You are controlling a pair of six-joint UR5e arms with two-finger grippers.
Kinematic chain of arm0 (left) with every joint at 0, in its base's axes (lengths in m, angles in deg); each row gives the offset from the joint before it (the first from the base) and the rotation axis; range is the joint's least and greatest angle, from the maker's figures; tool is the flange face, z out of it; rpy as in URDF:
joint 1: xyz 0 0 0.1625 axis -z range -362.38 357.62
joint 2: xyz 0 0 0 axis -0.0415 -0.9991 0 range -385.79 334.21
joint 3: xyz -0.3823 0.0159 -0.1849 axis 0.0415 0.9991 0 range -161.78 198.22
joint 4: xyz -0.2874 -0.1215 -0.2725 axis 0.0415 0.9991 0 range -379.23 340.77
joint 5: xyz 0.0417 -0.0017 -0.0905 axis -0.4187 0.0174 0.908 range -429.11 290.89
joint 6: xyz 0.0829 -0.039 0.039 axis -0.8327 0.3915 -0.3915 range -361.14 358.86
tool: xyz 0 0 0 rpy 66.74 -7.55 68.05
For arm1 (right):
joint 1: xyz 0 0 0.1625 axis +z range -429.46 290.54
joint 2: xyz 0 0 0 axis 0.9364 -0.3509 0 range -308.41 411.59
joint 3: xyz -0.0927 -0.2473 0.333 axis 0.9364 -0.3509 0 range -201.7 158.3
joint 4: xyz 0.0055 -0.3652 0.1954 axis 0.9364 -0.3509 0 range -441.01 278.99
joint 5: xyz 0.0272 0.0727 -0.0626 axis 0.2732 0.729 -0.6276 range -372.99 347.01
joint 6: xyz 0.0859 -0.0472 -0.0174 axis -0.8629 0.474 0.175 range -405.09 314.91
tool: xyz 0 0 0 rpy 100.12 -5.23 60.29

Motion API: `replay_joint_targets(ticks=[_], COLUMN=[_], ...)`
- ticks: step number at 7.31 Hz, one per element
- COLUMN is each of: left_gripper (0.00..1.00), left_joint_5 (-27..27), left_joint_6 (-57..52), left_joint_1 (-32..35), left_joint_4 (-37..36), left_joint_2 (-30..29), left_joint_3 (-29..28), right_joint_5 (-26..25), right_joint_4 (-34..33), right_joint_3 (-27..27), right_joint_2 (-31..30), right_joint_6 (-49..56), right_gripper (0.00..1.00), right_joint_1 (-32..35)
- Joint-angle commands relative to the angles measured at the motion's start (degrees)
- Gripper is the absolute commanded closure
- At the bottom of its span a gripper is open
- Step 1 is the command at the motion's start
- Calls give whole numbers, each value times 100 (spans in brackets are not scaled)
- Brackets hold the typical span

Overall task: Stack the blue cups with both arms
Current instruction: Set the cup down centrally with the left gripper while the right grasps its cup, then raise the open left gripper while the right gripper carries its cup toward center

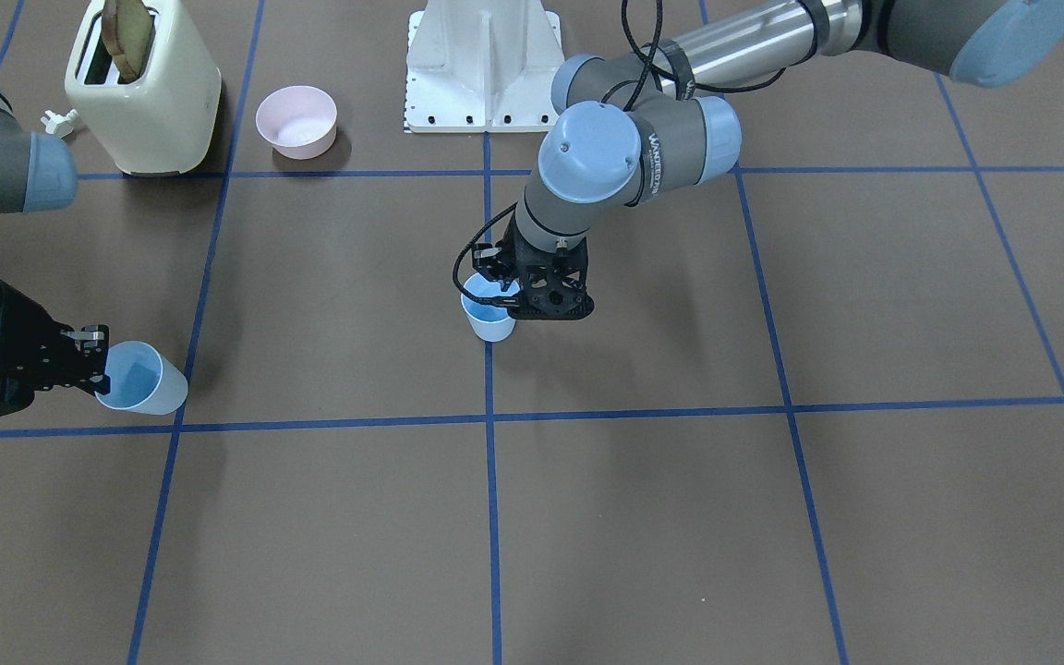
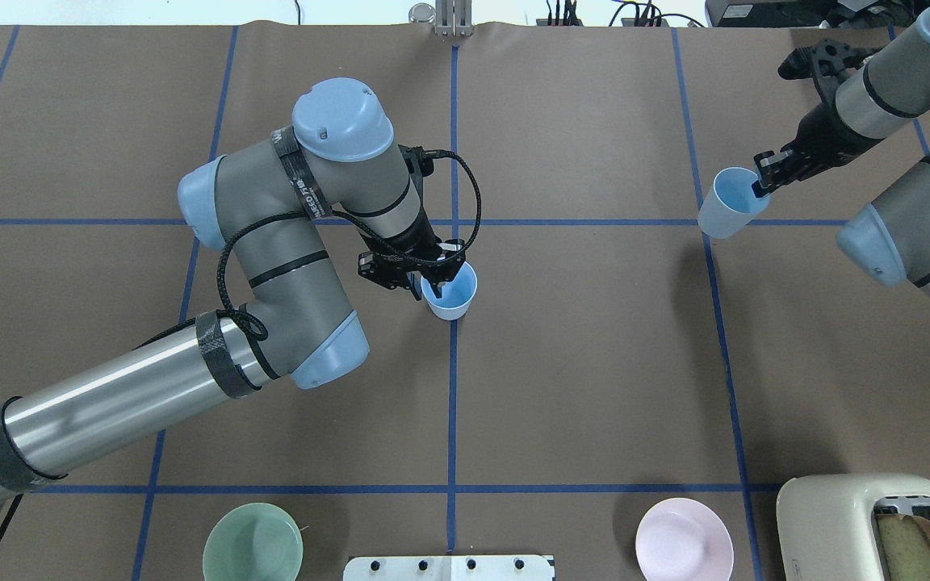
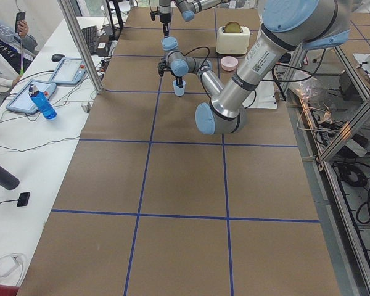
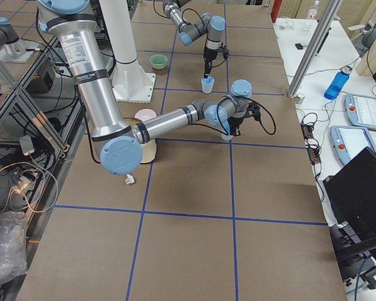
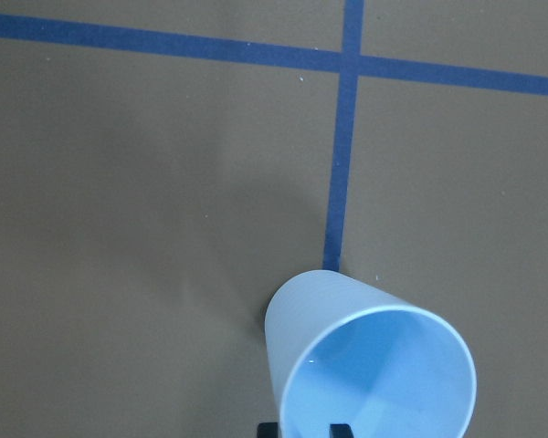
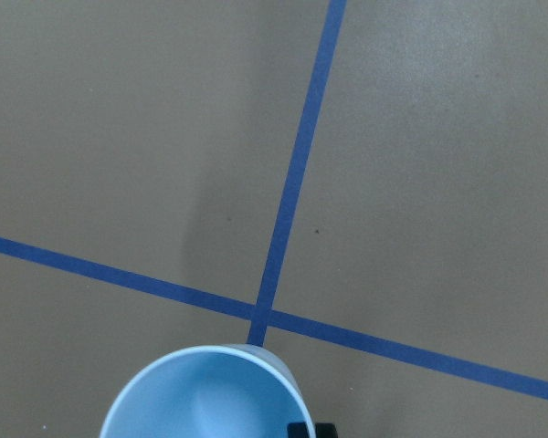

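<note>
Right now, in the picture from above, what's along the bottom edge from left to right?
green bowl → white base → pink bowl → toaster

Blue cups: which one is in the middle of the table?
The blue cup at the left tool, on the middle blue line. The other blue cup, at the right tool, is far off to the side, nearer the toaster.

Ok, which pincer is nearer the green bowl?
Left. The left pincer is ahead of the green bowl, near centre; the right pincer is far across, on the robot's right.
</note>
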Motion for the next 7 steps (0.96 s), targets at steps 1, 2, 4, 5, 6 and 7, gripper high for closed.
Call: replay_joint_targets(ticks=[1, 2, 4, 5, 6, 7], left_gripper=[46, 41, 35, 34, 30, 27], left_joint_5=[16, 77, 312, 584, 744, 771], left_joint_6=[-33, -51, -121, -269, -732, -1180], left_joint_1=[50, 207, 515, 769, 1033, 1227], left_joint_4=[12, -14, -41, -49, -67, -311], left_joint_2=[28, 54, 369, 571, 913, 1125], left_joint_3=[87, 192, 560, 701, 920, 1131], right_joint_5=[1, 1, 1, 1, 1, -43], right_joint_4=[-10, -80, -457, -519, -555, -703], right_joint_3=[24, 32, 85, 120, 129, 164], right_joint_2=[135, 214, 573, 662, 776, 916], right_joint_6=[-178, -301, -564, -740, -994, -1240], right_gripper=[100, 100, 100, 100, 100, 100], right_joint_1=[5, -12, -21, -47, -91, -213])
